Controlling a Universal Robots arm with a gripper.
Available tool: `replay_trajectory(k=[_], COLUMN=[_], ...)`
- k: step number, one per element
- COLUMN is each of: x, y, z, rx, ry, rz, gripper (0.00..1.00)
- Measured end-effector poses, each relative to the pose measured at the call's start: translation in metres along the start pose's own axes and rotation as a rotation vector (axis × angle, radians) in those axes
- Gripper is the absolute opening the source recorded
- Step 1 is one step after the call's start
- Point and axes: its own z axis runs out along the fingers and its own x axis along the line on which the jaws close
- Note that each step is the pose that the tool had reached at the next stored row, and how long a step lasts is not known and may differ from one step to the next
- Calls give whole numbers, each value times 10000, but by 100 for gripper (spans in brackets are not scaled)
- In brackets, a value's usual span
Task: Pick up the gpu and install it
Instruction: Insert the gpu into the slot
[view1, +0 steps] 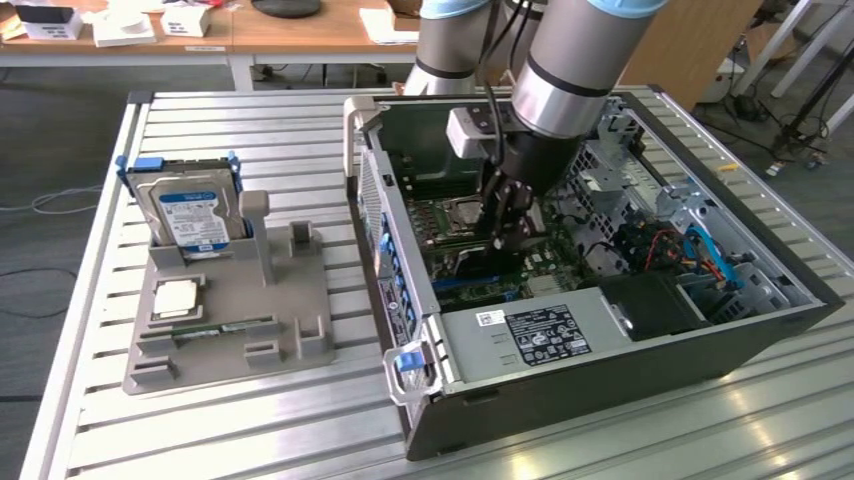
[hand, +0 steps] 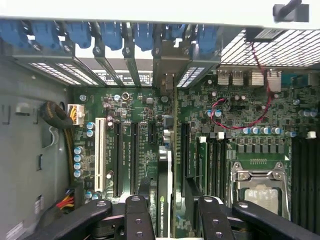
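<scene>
On your tabletop (view1: 240, 430), a grey holder (view1: 300, 300) carries an upright blue-labelled hard drive (view1: 191, 215), a flat CPU (view1: 178, 298) and a RAM stick (view1: 214, 328).

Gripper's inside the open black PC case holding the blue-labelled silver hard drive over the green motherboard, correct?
No. Wrist view: the gripper holds the thin dark gpu card over the motherboard. The blue-labelled silver hard drive stands in the grey holder outside the case.

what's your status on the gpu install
Gripper shut on the gpu, inside the pc case. Gpu edge-on over the motherboard slots, seating unclear. Nothing seen blocking.
</scene>
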Motion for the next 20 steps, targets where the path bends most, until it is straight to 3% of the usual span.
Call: replay_trajectory(k=[10,20], x=[-8,-11], y=[16,25], z=[-230,-342], rx=[14,36], ry=[1,-3], rz=[-1,-1], gripper=[41,41])
